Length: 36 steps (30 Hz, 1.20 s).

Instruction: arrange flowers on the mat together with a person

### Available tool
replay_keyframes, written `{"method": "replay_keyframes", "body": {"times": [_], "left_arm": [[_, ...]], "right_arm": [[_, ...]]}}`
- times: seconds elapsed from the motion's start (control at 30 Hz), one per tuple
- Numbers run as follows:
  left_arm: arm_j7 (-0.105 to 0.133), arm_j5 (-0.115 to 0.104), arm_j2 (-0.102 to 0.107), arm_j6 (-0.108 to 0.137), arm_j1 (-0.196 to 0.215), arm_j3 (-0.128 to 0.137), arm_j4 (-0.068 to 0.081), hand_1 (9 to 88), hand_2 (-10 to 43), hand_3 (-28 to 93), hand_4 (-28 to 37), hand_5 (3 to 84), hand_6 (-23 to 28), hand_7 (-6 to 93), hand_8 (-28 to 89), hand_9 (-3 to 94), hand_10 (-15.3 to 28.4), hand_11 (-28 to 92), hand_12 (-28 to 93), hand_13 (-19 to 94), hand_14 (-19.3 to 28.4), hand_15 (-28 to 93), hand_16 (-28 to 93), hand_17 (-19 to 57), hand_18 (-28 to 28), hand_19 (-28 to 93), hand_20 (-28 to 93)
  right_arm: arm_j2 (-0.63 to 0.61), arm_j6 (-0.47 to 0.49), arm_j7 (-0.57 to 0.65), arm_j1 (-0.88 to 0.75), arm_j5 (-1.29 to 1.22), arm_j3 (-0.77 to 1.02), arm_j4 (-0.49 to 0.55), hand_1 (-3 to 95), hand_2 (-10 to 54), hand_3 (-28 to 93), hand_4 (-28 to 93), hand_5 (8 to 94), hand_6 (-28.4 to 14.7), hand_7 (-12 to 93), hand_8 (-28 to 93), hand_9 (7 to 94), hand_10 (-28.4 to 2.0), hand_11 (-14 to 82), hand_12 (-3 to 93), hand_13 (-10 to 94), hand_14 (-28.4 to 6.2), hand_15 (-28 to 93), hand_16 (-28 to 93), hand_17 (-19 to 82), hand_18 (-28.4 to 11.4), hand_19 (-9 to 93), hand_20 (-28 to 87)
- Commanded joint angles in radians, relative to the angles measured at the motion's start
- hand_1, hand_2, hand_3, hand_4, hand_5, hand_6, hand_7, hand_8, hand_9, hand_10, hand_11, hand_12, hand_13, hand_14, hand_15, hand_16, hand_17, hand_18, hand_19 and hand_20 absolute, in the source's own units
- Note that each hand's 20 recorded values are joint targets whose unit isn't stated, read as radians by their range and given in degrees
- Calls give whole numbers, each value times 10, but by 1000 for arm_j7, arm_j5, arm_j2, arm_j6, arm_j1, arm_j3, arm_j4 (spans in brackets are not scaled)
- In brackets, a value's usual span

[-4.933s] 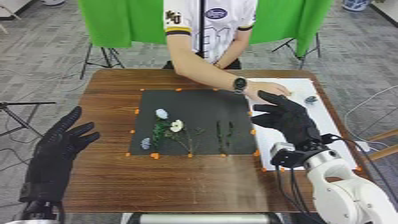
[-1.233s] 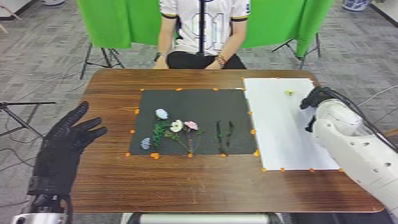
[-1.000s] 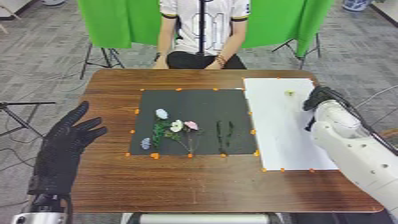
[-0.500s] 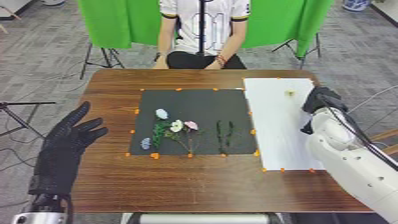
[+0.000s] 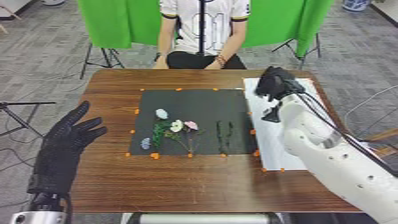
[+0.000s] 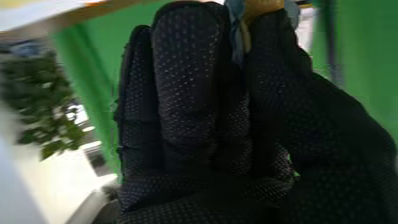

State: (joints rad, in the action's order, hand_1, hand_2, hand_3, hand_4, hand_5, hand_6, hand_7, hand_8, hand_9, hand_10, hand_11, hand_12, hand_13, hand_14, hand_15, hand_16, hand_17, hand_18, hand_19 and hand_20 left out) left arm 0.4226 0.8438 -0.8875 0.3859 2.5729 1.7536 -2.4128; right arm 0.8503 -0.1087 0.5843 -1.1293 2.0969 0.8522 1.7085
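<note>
- Presently, your right hand (image 5: 274, 84) is hovering over the white sheet (image 5: 281, 159), by its far edge; fingers (image 6: 188, 65) and thumb are clamping a blue-grey flower (image 6: 236, 22) at their tips.
- Your left hand (image 5: 69, 134) is hanging by the worktop's (image 5: 178, 190) left edge, fingers apart.
- Black mat (image 5: 195, 104): your arrangement is lying here.
- Pale blue bloom (image 5: 162, 114): lying near the mat's left edge, above a leafy sprig (image 5: 159, 133).
- Blue bloom (image 5: 146, 143): lying at the near left corner.
- White bloom (image 5: 176, 126), pink bloom (image 5: 191, 125): lying side by side.
- Two green stems (image 5: 220, 137): running toward the near edge.
</note>
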Motion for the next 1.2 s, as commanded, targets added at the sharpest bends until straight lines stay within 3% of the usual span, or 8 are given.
{"method": "replay_keyframes", "body": {"times": [0.03, 0.33, 0.43, 0.57, 0.73, 0.93, 1.0, 1.2], "left_arm": [[-11, 8, -10, -8, 1, 0, 0, 178, 13, 779, -283, 299, 42, 153, -110, 327, 183, 234, 113, 240, 264, 498, -84, -95, 241, 476, 151], [-16, 6, -12, -10, -6, 1, 4, 180, 15, 779, -283, 300, 42, 151, -109, 328, 183, 233, 114, 240, 265, 496, -84, -95, 240, 476, 151], [-30, 10, -14, -15, -16, -1, 4, 185, 16, 781, -283, 301, 43, 151, -109, 328, 184, 233, 114, 240, 265, 497, -84, -95, 240, 476, 151], [-13, -7, 4, 3, -11, -5, 4, 190, 18, 784, -283, 303, 44, 149, -108, 329, 184, 233, 113, 241, 265, 499, -83, -94, 240, 477, 152], [-15, -9, 4, 8, -13, -8, 6, 193, 20, 788, -283, 303, 43, 149, -108, 330, 184, 233, 113, 246, 270, 511, -82, -89, 242, 494, 162], [-16, -6, 0, 10, -13, -9, 4, 199, 19, 791, -283, 302, 43, 150, -108, 330, 185, 233, 113, 244, 267, 512, -86, -90, 240, 491, 161], [-20, -5, 1, 11, -16, -11, 5, 200, 19, 791, -283, 302, 43, 149, -108, 330, 184, 233, 113, 244, 266, 512, -87, -91, 240, 489, 160], [-22, -4, -3, 12, -10, -10, 3, 203, 18, 792, -283, 301, 43, 150, -108, 330, 185, 233, 112, 244, 267, 512, -88, -92, 238, 487, 160]], "right_arm": [[106, 48, -29, 4, 34, -68, 18, 609, -95, 647, -283, 822, 46, 209, 18, 929, -46, 99, 366, 841, -2, 406, 314, 426, -122, 772, 21], [134, 98, -36, -12, 65, -109, -4, 596, -95, 647, -283, 806, 44, 198, 6, 920, -53, 98, 364, 831, -8, 414, 306, 421, -125, 774, 9], [140, 138, -28, -22, 52, -97, 1, 588, -95, 649, -283, 788, 45, 190, -4, 911, -56, 95, 360, 826, -11, 420, 299, 418, -125, 775, 2], [133, 186, -38, -20, 90, -103, 6, 580, -95, 635, -283, 760, 43, 179, -13, 892, -60, 94, 354, 815, -17, 433, 286, 415, -126, 777, -11], [134, 213, -34, -16, 120, -111, 7, 552, -95, 625, -283, 719, 37, 177, -26, 874, -64, 96, 347, 809, -27, 453, 258, 412, -127, 783, -29], [138, 266, -42, -16, 144, -105, 11, 487, -95, 664, -282, 683, 37, 164, -57, 827, -79, 185, 283, 790, -45, 497, 194, 398, -135, 795, -52], [134, 262, -39, -22, 145, -106, 16, 468, -95, 674, -283, 663, 36, 165, -121, 808, -85, 214, 258, 780, -49, 506, 188, 390, -138, 796, -56], [134, 287, -41, -26, 152, -106, 21, 440, -95, 697, -283, 650, 30, 158, -123, 783, -98, 263, 208, 762, -57, 518, 182, 377, -145, 794, -50]]}}
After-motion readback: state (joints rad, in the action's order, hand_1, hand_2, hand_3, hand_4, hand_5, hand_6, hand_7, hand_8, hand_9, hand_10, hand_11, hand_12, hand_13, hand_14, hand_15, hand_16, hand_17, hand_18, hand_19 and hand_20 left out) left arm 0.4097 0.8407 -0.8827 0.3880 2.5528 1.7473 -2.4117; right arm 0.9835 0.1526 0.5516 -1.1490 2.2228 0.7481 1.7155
